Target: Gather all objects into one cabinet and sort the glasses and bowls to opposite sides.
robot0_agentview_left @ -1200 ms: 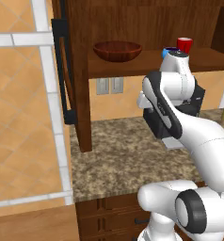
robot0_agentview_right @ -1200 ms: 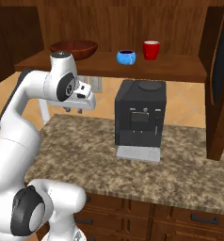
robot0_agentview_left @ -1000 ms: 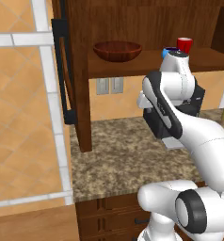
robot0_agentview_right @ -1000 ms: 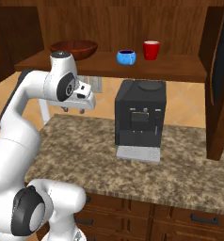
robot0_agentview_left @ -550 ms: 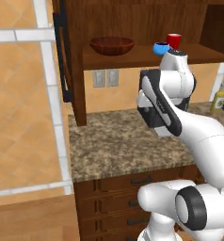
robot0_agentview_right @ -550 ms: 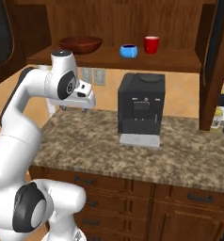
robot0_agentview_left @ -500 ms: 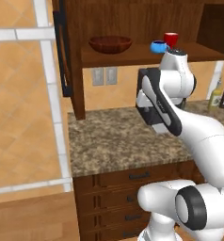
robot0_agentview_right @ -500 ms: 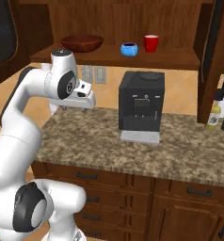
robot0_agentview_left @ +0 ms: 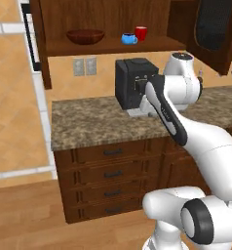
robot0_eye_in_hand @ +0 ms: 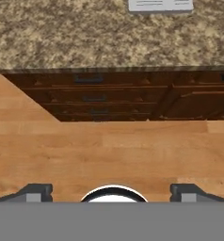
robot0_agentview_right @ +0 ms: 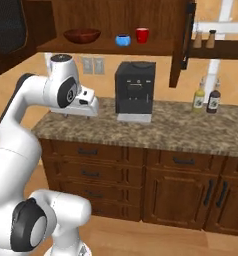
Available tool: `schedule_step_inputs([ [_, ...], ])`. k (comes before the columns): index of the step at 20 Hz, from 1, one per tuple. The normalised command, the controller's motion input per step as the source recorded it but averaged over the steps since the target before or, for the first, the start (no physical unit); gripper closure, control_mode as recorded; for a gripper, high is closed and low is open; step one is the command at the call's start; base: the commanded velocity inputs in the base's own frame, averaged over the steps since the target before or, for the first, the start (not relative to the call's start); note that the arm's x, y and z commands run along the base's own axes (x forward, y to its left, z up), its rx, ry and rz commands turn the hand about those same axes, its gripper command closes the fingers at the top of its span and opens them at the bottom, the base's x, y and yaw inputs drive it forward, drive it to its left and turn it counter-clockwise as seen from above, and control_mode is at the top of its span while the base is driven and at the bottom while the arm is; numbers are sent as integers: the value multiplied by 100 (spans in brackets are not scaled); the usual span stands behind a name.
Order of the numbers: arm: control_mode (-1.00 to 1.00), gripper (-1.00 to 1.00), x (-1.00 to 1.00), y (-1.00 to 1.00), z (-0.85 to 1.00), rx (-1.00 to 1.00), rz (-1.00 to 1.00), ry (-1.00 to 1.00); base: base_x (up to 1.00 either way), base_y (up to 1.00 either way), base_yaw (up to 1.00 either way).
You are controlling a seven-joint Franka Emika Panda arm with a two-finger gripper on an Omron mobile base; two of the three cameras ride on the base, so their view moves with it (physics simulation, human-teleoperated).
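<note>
Resting on the dark wooden cabinet shelf, wide round wooden bowl left, squat blue cup, red cup right, speckled granite counter below, jaws wide apart, empty, fingertips cut off.

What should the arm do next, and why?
Probably keep the arm as it is while the base drives on to the right, past the cabinet shelf: the bowl, blue cup and red cup stand there, while the open gripper points down at the floor, holding nothing.
</note>
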Motion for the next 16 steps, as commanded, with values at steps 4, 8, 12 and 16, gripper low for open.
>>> schedule_step_inputs([
  [4, 100, -100, 0, 0, 0, 0, 0, 0, -34, -100, -4],
  [8, 100, -100, 0, 0, 0, 0, 0, 0, -3, -100, -2],
  [12, 100, -100, 0, 0, 0, 0, 0, 0, 0, -100, -1],
  [16, 100, -100, 0, 0, 0, 0, 0, 0, 0, -100, -2],
])
